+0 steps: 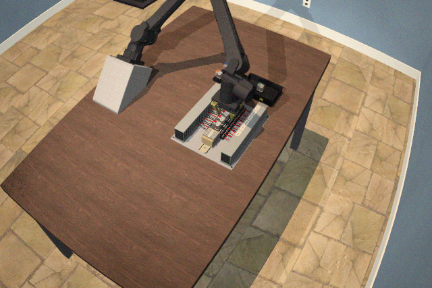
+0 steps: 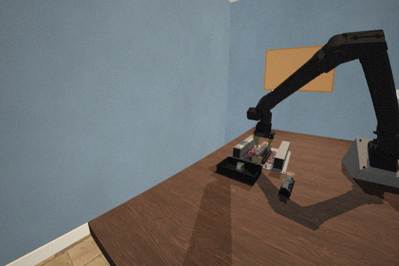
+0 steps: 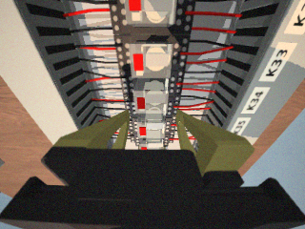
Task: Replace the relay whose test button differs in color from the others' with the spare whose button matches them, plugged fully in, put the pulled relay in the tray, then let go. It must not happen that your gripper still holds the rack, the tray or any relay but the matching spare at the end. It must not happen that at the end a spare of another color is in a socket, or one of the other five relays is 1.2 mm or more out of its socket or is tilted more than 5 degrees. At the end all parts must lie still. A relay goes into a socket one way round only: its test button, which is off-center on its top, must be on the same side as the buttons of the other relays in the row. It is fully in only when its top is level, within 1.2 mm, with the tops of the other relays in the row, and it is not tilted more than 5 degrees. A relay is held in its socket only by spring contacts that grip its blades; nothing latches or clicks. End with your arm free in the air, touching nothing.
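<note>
Red buttons mark the pale, clear-cased relays [image 1: 217, 124] [image 3: 154, 59] in the row, all on the same side of their tops; the matching spare cannot be singled out among them. The jaws [image 1: 225, 110] [image 2: 263, 147] stand part-open astride the row, gripping nothing. The green-button relay [image 1: 260, 87] [image 2: 240, 167] sits in the black tray [image 1: 274, 99] [image 2: 236, 175] on the desk [image 1: 104, 173] [image 2: 161, 208] [image 3: 14, 138]. Nearby, the rack [image 1: 217, 79] [image 2: 284, 192] bears orange- and blue-button relays. Grey ducts [image 1: 197, 112] [image 2: 282, 155] [image 3: 29, 57] and red and black wires flank the row, narrowing access. The wrist view makes K33 and K34 readable and omits tray and rack; the exterior view shows both.
</note>
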